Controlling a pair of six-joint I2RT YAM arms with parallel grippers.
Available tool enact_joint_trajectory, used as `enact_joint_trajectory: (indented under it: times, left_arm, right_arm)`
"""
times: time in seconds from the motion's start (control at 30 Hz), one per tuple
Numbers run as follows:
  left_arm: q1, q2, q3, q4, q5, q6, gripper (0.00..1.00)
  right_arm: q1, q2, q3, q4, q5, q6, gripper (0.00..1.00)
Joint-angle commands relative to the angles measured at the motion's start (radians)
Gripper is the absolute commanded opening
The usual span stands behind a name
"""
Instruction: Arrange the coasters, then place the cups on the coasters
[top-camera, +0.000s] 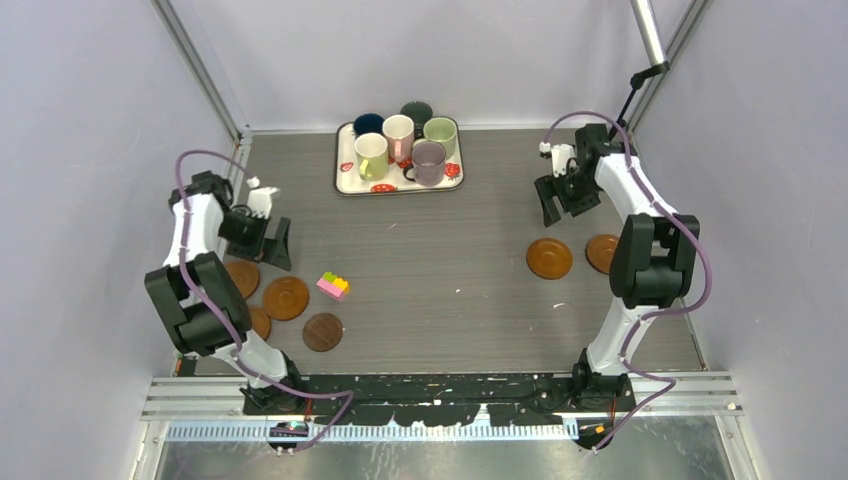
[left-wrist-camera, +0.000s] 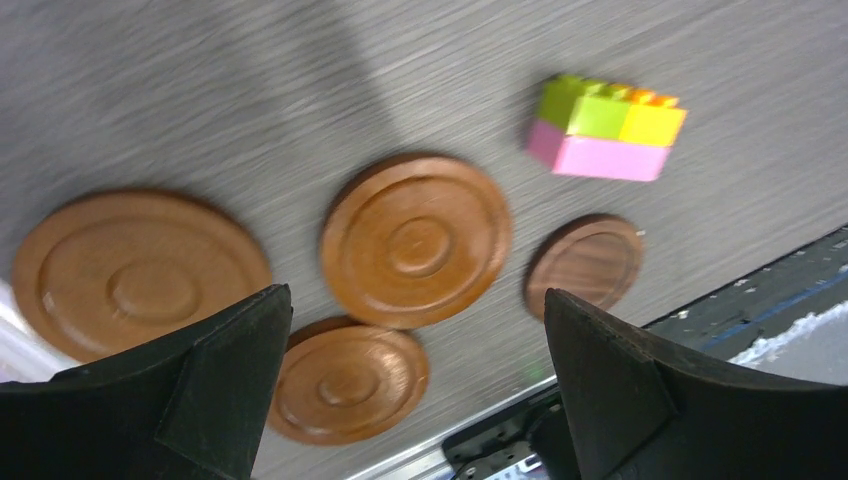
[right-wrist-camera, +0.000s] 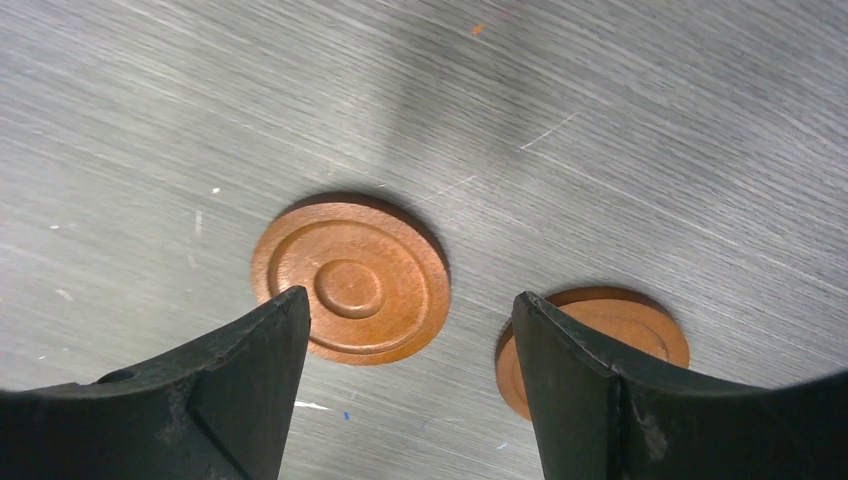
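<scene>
Four brown coasters lie at the left: one (top-camera: 242, 278) by my left arm, one (top-camera: 286, 298) beside it, one (top-camera: 258, 322) half under the arm, and a darker one (top-camera: 322, 332). Two more coasters (top-camera: 549, 258) (top-camera: 602, 253) lie at the right. Several cups (top-camera: 400, 145) stand together on the tray at the back. My left gripper (top-camera: 272, 245) (left-wrist-camera: 415, 295) hangs open above the left coasters (left-wrist-camera: 416, 240) (left-wrist-camera: 345, 382), holding nothing. Raised above the right pair (right-wrist-camera: 350, 280) (right-wrist-camera: 645, 322), my right gripper (top-camera: 558, 205) (right-wrist-camera: 408, 300) is open and empty too.
A white strawberry-print tray (top-camera: 345, 182) carries the cups at the back centre. A pink, yellow and green block toy (top-camera: 333, 286) (left-wrist-camera: 608, 128) lies just right of the left coasters. Walls close in on both sides, and a metal rail (top-camera: 440, 385) runs along the near edge.
</scene>
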Motion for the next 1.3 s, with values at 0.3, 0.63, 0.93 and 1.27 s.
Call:
enact_joint_trajectory:
  times: [0.3,0.63,0.93,1.27]
  left_arm:
    - [0.236,0.131,0.001,0.197,-0.225,0.070,0.92]
    - [0.286,0.171,-0.060,0.346,-0.356,0.043,0.83]
    - [0.302,0.227,-0.067,0.381,-0.343,0.028,0.81]
    - [0.301,0.300,0.006,0.398,-0.302,-0.013,0.64]
  right_arm:
    - [0.095,-0.145,-0.047,-0.039,-0.128,0.081,0.79]
    - [0.098,-0.155,-0.063,-0.040,-0.136,0.088,0.79]
    - [0.097,-0.152,-0.066,-0.039,-0.141,0.089,0.79]
    - [0.097,-0.155,-0.079,-0.034,-0.132,0.081,0.78]
